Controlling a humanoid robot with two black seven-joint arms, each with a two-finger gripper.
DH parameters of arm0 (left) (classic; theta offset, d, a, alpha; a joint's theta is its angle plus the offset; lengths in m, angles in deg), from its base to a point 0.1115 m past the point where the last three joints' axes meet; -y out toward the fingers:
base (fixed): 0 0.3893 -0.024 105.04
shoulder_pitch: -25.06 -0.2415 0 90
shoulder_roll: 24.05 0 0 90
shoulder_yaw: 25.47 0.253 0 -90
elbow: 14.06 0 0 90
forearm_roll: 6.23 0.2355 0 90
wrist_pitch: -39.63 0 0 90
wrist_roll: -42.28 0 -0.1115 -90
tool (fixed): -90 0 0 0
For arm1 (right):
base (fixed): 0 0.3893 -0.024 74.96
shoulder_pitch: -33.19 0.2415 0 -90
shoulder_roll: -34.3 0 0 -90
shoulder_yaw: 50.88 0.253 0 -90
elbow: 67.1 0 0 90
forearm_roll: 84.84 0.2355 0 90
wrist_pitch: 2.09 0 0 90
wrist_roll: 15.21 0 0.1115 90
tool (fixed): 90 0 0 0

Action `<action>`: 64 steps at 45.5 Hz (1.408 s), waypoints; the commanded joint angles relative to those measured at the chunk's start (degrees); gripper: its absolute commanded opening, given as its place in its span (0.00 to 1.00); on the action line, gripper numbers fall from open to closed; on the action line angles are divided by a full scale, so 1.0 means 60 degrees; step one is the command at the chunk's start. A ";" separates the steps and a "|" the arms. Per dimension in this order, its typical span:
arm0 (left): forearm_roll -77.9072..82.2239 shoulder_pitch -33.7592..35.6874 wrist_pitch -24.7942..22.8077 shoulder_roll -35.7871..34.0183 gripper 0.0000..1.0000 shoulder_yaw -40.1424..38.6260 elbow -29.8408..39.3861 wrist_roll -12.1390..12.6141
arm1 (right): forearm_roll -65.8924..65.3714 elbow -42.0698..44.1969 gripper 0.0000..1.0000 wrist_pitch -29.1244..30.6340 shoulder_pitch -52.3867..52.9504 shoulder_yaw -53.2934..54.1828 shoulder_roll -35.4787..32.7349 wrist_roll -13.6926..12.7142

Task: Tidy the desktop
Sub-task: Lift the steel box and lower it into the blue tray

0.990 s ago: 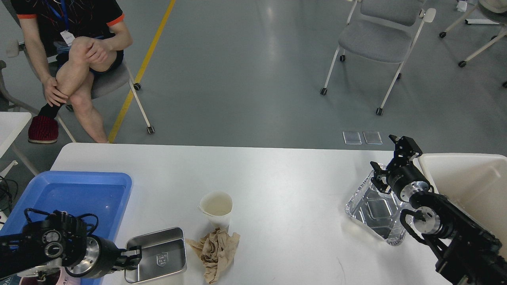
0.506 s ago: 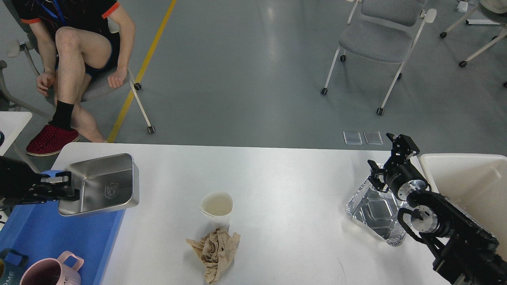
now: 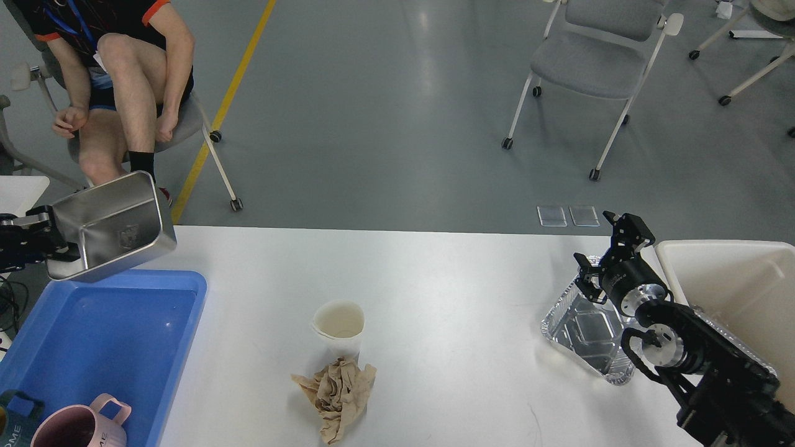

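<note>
Sharing the desktop (image 3: 435,279): one cup (image 3: 339,326), one foil tray (image 3: 587,329).

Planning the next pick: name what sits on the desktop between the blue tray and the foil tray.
In the head view, a paper cup and a crumpled brown napkin in front of it; the desktop is otherwise bare there.

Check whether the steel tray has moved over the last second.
Yes. The steel tray went from the desktop beside the crumpled napkin up and left; the left gripper now holds it above the blue bin's far edge.

white desktop (image 3: 435,279), blue tray (image 3: 93,335), pink mug (image 3: 74,425), brown crumpled paper (image 3: 338,388)
</note>
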 commanded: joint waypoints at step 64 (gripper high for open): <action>0.0148 -0.2192 0.4524 0.5644 0.42 0.0414 -0.7493 -0.0236 | -0.0005 0.0026 1.00 0.0015 -0.0223 0.0015 -0.0036 0.0000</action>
